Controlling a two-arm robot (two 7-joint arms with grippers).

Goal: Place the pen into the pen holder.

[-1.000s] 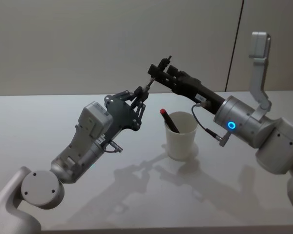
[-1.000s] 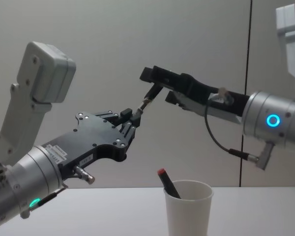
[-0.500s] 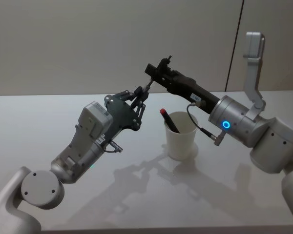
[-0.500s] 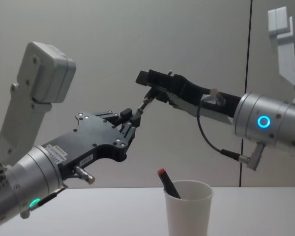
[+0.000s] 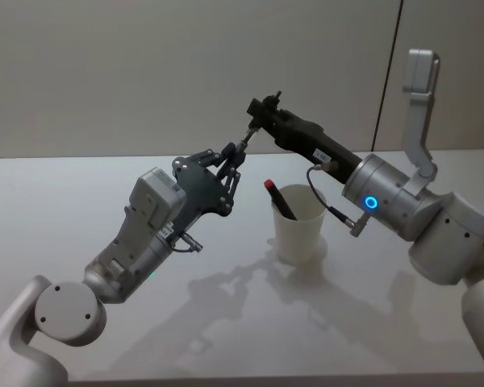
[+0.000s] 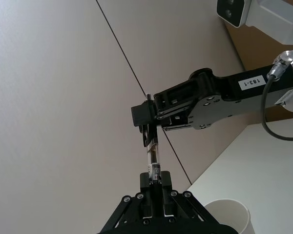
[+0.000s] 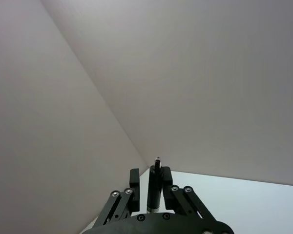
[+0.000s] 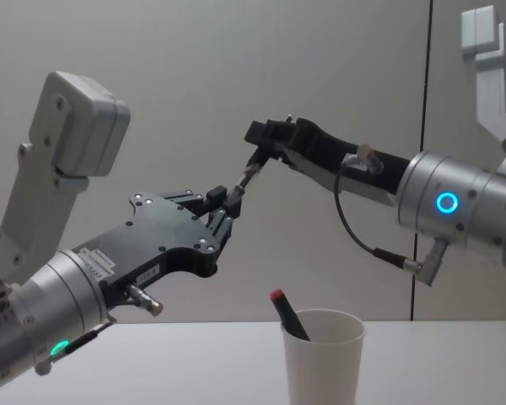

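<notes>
A thin dark pen (image 5: 244, 143) hangs in mid-air, held at its lower end. My left gripper (image 5: 235, 155) is shut on its lower end, and my right gripper (image 5: 256, 113) is closing on its upper end, up and left of the cup. The chest view shows the pen (image 8: 247, 175) slanting between the left gripper (image 8: 230, 196) and the right gripper (image 8: 260, 143). The pen holder (image 5: 300, 230), a white paper cup, stands upright on the table below them. In the left wrist view the pen (image 6: 153, 158) rises from my fingers.
A second, black pen with a red cap (image 5: 273, 189) leans inside the cup. The white table (image 5: 64, 210) stretches wide on the left and in front. A grey wall with a dark vertical seam (image 5: 387, 72) stands behind.
My right gripper has nearly closed around the pen's upper end, showing slimmer in the chest view. The left arm, pen and cup have stayed put.
</notes>
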